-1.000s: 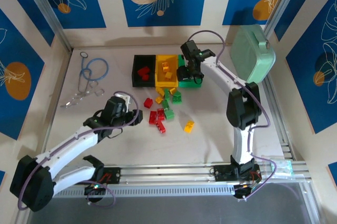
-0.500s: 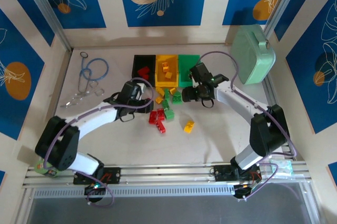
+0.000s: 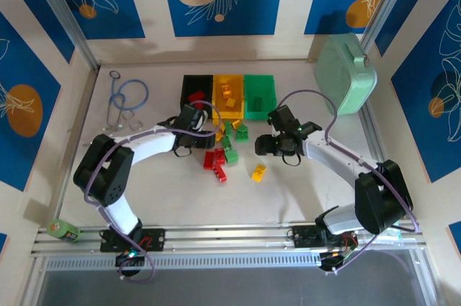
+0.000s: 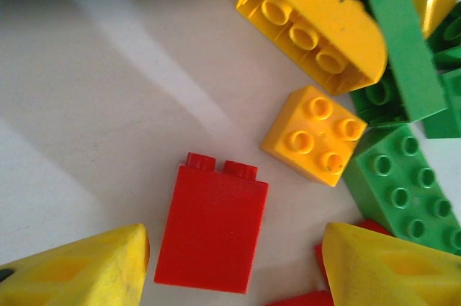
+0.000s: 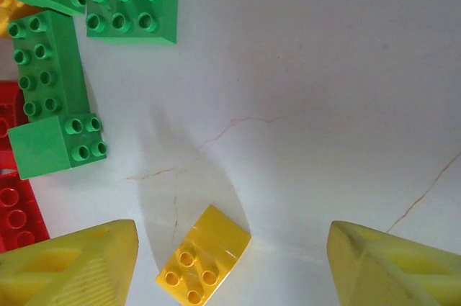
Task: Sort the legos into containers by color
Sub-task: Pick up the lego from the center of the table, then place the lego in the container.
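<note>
Both grippers hang spread over loose legos (image 3: 225, 149) just in front of the yellow bin (image 3: 227, 96).
The black bin (image 3: 194, 94) and green bin (image 3: 259, 96) touch its two sides. The left gripper (image 4: 234, 263), jaws apart, straddles a red brick (image 4: 211, 232) lying on its side, its long axis and studs pointing toward the bins. The right gripper (image 5: 230, 266), fingers apart and empty, brackets a yellow brick (image 5: 204, 255) that sits studs up and diagonal, farther out.

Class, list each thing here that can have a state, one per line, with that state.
left gripper: open, astride the red brick, not gripping.
right gripper: open, yellow brick between its fingers.
red brick: lying on its side.
yellow brick: studs up, lying alone.
black bin: holds red bricks.
yellow bin: holds yellow bricks.
green bin: open; contents unclear.
mint-green case: shut, standing on edge.
</note>
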{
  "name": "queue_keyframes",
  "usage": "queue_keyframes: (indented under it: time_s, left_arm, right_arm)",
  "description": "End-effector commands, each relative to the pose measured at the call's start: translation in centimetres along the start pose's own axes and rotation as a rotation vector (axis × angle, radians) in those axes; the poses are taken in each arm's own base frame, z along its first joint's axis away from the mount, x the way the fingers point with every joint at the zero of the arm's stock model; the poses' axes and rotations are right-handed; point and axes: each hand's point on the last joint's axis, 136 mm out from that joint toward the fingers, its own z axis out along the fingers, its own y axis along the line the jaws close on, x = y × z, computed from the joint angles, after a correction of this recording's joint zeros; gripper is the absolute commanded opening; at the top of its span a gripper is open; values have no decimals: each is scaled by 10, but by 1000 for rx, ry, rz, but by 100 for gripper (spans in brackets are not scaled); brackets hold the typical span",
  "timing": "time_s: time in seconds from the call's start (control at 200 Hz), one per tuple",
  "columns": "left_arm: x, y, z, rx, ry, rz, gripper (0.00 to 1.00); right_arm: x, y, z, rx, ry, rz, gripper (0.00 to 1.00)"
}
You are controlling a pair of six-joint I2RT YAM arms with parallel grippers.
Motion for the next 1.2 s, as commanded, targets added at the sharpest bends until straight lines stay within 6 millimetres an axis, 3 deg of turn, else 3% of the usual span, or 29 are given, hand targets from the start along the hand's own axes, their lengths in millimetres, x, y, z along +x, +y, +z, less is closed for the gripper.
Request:
queue_keyframes:
  time_s: [0.0,0.115,0.225,0.455,0.815,1.041,1.196]
  left_arm:
    - [-2,8,7,-37,25,3,64]
    - [2,10,15,-43,42,-7,62]
    - [0,10,15,-50,34,-7,51]
    - [-23,13,-11,-88,-54,4,35]
    - [-94,32,-41,-99,-175,-73,34]
    - [-129,53,-31,-132,-175,-100,35]
    - [-139,61,-14,-157,-151,-94,36]
  right_arm:
    - [2,8,-5,-57,-25,33,70]
    - [8,5,-2,-55,-17,43,70]
    - [12,4,-2,-54,-19,46,70]
    - [16,5,1,-61,-14,57,69]
    - [32,31,13,-61,31,9,68]
    - [44,37,18,-36,55,-19,68]
    - [46,37,14,-30,47,-18,68]
